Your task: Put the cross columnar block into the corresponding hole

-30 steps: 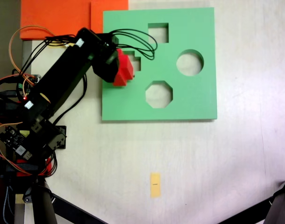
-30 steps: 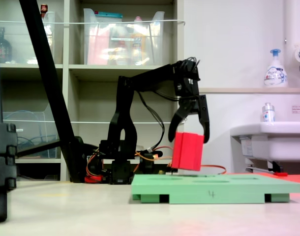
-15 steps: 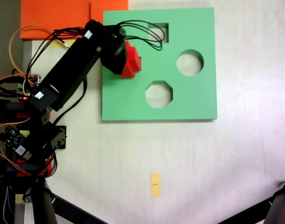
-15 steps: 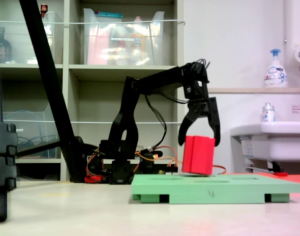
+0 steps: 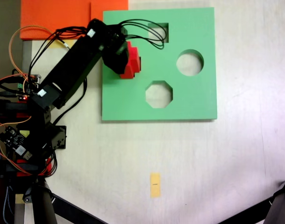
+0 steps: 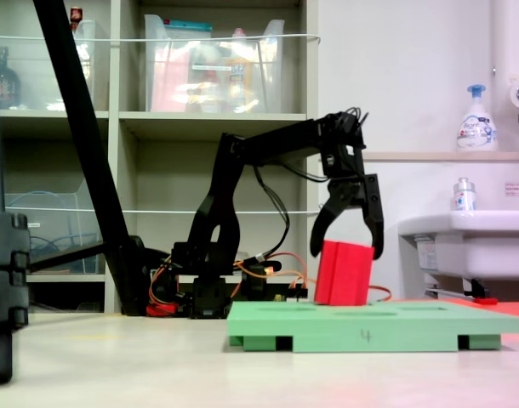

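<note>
Fixed views: claw (image 6: pixel 351 252) straddles top of cross columnar block (image 6: pixel 343 274), jaws closed on it; block base at green foam board (image 5: pixel 189 100). Likely light, squashy foam; grip flat opposite arms.

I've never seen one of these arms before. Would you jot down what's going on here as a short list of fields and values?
Arm: black hobby arm, reaching over the green board
Gripper: fingers straddle the top of the red block; whether they press it is unclear
Red block: upright, a little tilted, bottom at the board's surface
Block place: near the board's left edge in the view from above, over a cutout it hides
Open holes: square, round, octagonal
Table: pale, with a small yellow tag
</note>
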You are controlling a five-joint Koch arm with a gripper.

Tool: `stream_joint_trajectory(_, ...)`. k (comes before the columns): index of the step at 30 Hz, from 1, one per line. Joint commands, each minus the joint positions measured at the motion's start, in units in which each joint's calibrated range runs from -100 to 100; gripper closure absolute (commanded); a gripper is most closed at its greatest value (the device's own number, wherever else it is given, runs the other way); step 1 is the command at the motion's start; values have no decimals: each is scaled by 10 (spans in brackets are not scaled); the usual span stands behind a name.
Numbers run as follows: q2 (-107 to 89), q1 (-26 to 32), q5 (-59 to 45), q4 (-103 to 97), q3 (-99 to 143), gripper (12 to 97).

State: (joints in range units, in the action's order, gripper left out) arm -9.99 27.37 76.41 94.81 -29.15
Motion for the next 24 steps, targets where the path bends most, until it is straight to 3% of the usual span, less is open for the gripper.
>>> stream_joint_trajectory(1,6,4,-2,-27,-40,750)
stream_joint_trajectory(21,54,9,-19,-78,-38,743)
stream_joint_trajectory(24,76,8,-21,-78,-36,682)
